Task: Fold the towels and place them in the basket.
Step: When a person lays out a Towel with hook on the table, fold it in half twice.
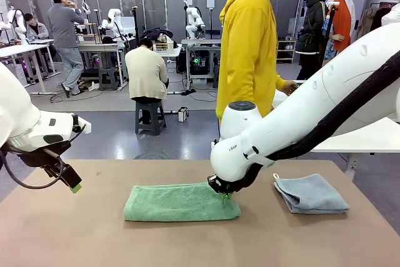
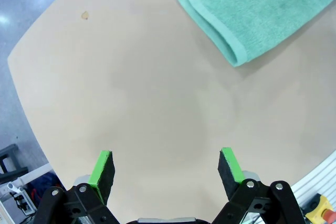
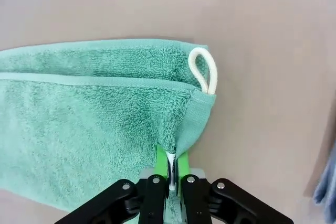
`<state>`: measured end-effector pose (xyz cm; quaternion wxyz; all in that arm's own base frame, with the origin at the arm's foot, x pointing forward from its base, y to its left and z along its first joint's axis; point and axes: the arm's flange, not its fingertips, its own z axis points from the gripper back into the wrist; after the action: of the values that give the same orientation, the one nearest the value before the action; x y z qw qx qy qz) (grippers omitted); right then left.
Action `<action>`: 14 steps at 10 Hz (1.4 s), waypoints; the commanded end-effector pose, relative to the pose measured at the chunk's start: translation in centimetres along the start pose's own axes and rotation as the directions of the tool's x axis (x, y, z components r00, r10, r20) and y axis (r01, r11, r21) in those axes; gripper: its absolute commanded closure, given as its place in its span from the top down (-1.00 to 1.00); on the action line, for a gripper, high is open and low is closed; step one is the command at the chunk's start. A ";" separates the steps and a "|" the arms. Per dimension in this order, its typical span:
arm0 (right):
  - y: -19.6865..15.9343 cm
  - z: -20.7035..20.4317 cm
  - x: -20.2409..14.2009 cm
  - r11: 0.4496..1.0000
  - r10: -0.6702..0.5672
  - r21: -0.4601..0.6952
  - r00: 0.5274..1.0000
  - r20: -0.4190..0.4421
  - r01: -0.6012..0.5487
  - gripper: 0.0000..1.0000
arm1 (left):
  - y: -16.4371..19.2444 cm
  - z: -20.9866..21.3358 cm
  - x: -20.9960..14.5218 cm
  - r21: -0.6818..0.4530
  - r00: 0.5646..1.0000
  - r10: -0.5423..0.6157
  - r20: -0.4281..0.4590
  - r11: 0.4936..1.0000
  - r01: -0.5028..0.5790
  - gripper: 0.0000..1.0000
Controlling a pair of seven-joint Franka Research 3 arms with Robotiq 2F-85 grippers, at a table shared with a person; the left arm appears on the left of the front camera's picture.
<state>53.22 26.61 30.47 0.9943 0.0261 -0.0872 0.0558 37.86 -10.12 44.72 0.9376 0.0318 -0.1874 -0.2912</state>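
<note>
A green towel [image 1: 180, 202] lies folded lengthwise in the middle of the table. My right gripper [image 1: 224, 194] is down at its right end, shut on the middle of that end. In the right wrist view the green towel [image 3: 89, 108] bunches up into the pinched green pads [image 3: 161, 162], and its white hanging loop [image 3: 203, 75] lies at the far corner. A blue-grey towel [image 1: 310, 193] rests folded at the table's right. My left gripper [image 1: 74, 185] hovers open above the table's left side; in the left wrist view the left gripper [image 2: 165, 167] stands over bare tabletop, the green towel [image 2: 257, 11] farther off. The basket is out of view.
A person in a yellow hoodie [image 1: 249, 48] stands at the far side of the brown table [image 1: 75, 236]. A white table [image 1: 369, 139] sits behind at right. The table's rounded left edge [image 2: 26, 114] shows in the left wrist view.
</note>
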 end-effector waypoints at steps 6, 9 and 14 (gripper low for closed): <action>0.0 12.3 -0.7 0.985 0.146 -0.106 0.981 0.127 -0.133 -1.00 | -0.1 0.1 0.0 0.009 1.000 0.002 -0.002 1.000 -0.002 1.00; 5.9 13.5 -0.4 0.980 0.200 -0.040 0.975 0.095 -0.197 -1.00 | -0.1 0.1 0.0 0.009 1.000 0.002 -0.002 1.000 -0.002 1.00; 12.7 9.2 -0.1 0.985 0.138 0.105 0.990 0.014 -0.139 -1.00 | -0.1 0.1 0.0 0.009 1.000 0.002 -0.002 1.000 -0.002 1.00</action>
<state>49.36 37.70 39.99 0.9824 0.0545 -0.0932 0.1522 37.87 -10.10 44.74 0.9376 0.0315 -0.1876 -0.2910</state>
